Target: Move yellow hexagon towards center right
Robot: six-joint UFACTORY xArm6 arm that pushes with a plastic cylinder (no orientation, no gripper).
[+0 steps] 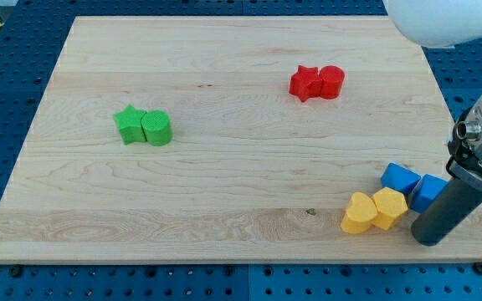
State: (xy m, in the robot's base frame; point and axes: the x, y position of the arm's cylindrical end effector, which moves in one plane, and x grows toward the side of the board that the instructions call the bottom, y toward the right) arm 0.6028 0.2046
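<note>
The yellow hexagon [389, 207] lies near the board's bottom right corner, touching a yellow heart-shaped block [359, 213] on its left. My tip [428, 240] rests on the board just right of and below the hexagon, a short gap away. The dark rod rises from it toward the view's right edge.
Two blue blocks [401, 178] [429, 191] sit just above and right of the hexagon, close to the rod. A red star [305, 83] and red rounded block [330, 81] sit at upper centre right. A green star [129, 124] and green rounded block [156, 128] sit at left. The board's right edge [472, 167] is near.
</note>
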